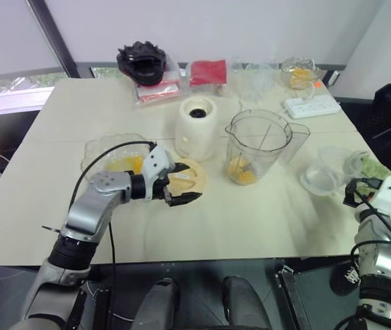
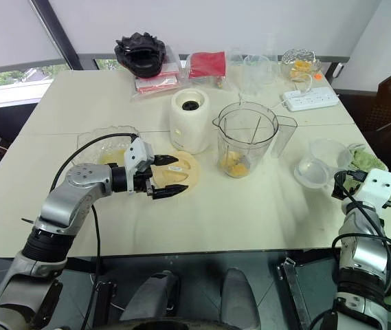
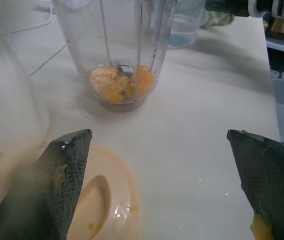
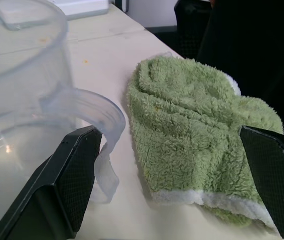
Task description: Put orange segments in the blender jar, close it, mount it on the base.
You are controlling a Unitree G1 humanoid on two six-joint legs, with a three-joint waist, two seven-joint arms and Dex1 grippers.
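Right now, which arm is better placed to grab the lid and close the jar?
Left. Its gripper is open right over the pale-yellow lid, next to the blender jar. The right gripper is at the table's right edge by the green cloth.

Orange segments (image 1: 242,174) inside upright, lidless blender jar (image 1: 257,146) beside base (image 1: 196,128).

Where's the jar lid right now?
The pale-yellow lid lies flat on the table in front of the base, left of the blender jar, with the left gripper open over it.
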